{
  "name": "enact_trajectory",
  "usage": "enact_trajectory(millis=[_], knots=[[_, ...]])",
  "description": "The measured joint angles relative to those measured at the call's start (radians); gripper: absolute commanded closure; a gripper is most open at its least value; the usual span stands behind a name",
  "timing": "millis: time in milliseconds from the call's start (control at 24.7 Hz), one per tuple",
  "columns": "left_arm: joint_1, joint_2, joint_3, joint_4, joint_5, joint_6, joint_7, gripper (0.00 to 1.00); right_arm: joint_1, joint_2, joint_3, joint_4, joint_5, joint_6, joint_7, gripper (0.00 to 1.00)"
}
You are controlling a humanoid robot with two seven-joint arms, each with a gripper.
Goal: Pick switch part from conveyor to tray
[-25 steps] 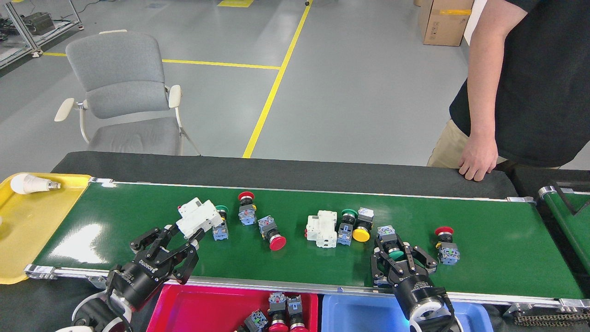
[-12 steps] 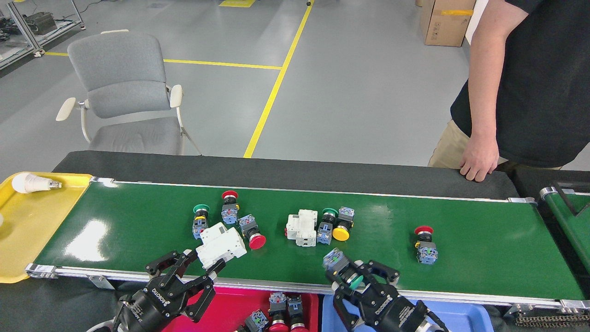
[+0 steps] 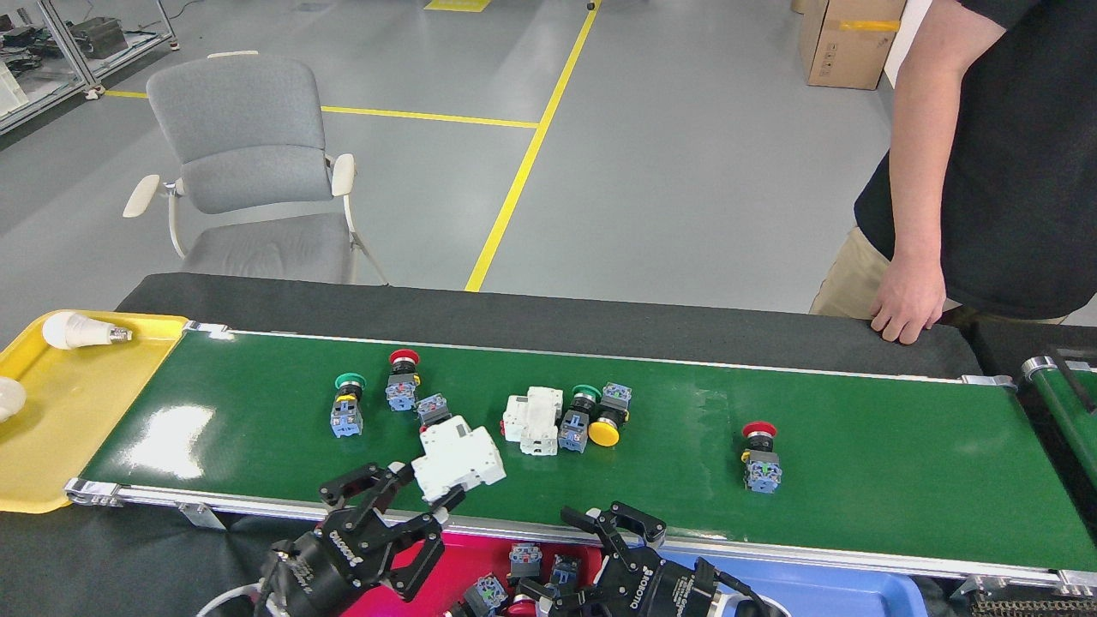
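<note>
The conveyor (image 3: 857,463) carries several push-button switch parts: a green-capped one (image 3: 347,403), a red-capped one (image 3: 401,377), a cluster with a yellow cap (image 3: 596,416) and a lone red-capped one (image 3: 760,454). My left gripper (image 3: 426,490) is shut on a white breaker (image 3: 458,458) over the belt's near edge. My right gripper (image 3: 591,555) points left, low over the red tray (image 3: 454,561), fingers spread. It holds nothing. Several switch parts (image 3: 524,557) lie in that tray.
A second white breaker (image 3: 533,418) lies mid-belt. A blue tray (image 3: 814,591) sits right of the red one. A yellow tray (image 3: 77,411) with a bulb (image 3: 77,330) is at the belt's left end. A person's hand (image 3: 908,313) rests on the far black edge. A chair (image 3: 244,163) stands behind.
My right gripper carried the green-capped switch off the belt and over the trays. The left gripper drifted right with the white breaker. Parts on the belt moved left.
</note>
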Motion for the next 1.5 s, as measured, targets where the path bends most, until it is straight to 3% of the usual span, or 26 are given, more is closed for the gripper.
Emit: enact_trajectory(millis=[162,324,446,527,608,649,690,892,1055,1176,1339,1501], knots=[[0.014,-0.110,-0.022,-0.005,-0.118,0.002,-0.004,0.81,0.141,0.005,-0.288,-0.113,-0.034,0.000,0.001,0.01],[0.018,-0.120,-0.035,-0.022,-0.137,0.004,-0.005,0.81,0.241,0.100,-0.651,-0.166,-0.051,-0.006,0.003,0.01],[0.067,-0.121,-0.140,-0.040,-0.180,0.007,-0.006,0.76,0.271,0.103,-0.812,-0.166,-0.052,0.082,0.004,0.01],[0.087,-0.141,-0.217,-0.041,-0.229,0.060,-0.008,0.61,0.296,0.101,-0.845,-0.166,-0.052,0.160,-0.008,0.02],[0.087,-0.148,-0.294,-0.042,-0.258,0.136,-0.008,0.31,0.306,0.101,-0.850,-0.166,-0.044,0.228,-0.024,0.02],[0.088,-0.149,-0.329,-0.042,-0.263,0.171,-0.010,0.10,0.308,0.101,-0.850,-0.167,-0.037,0.250,-0.026,0.02],[0.092,-0.149,-0.355,-0.044,-0.264,0.210,-0.013,0.01,0.311,0.101,-0.850,-0.168,-0.026,0.263,-0.029,0.03],[0.118,-0.149,-0.389,-0.054,-0.264,0.313,-0.017,0.00,0.312,0.101,-0.850,-0.169,0.052,0.322,-0.058,0.03],[0.121,-0.150,-0.375,-0.075,-0.261,0.340,-0.019,0.00,0.313,0.097,-0.848,-0.170,0.069,0.337,-0.065,0.03],[0.122,-0.153,-0.240,-0.094,-0.245,0.404,-0.017,0.00,0.314,0.076,-0.843,-0.173,0.070,0.342,-0.068,0.03],[0.122,-0.143,0.104,-0.093,-0.182,0.441,-0.014,0.00,0.314,0.073,-0.807,-0.177,0.070,0.325,-0.069,0.02],[0.143,-0.080,0.422,-0.053,-0.136,0.359,-0.013,0.00,0.314,0.065,-0.740,-0.178,0.070,0.312,-0.070,0.02]])
